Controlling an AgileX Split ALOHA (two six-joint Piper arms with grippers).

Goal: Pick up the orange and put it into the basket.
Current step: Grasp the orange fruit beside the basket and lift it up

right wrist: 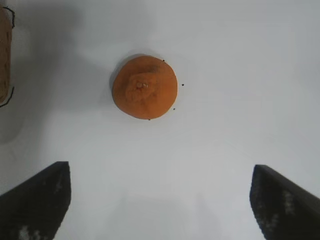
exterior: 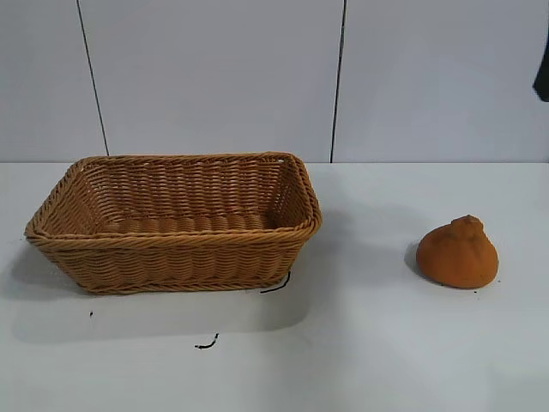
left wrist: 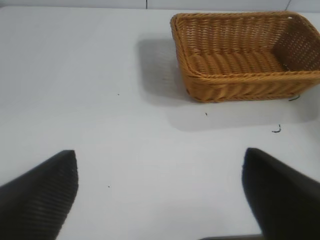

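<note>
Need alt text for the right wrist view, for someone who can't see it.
Looking steeply down, an orange with a knobby top sits on a white table, ahead of the right pincer, whose two dark fingers stand wide open and hold nothing. A sliver of the wicker basket shows at the frame edge.

desk [exterior: 360, 343]: white, smooth surface, fills the lower part of the exterior view
black marks [exterior: 206, 344]: short curved dark strokes on the desk, one near the front, one further back
small dots [left wrist: 109, 186]: a few dark specks on the desk
wall [exterior: 214, 77]: pale panels behind the desk, with thin dark vertical seams
</note>
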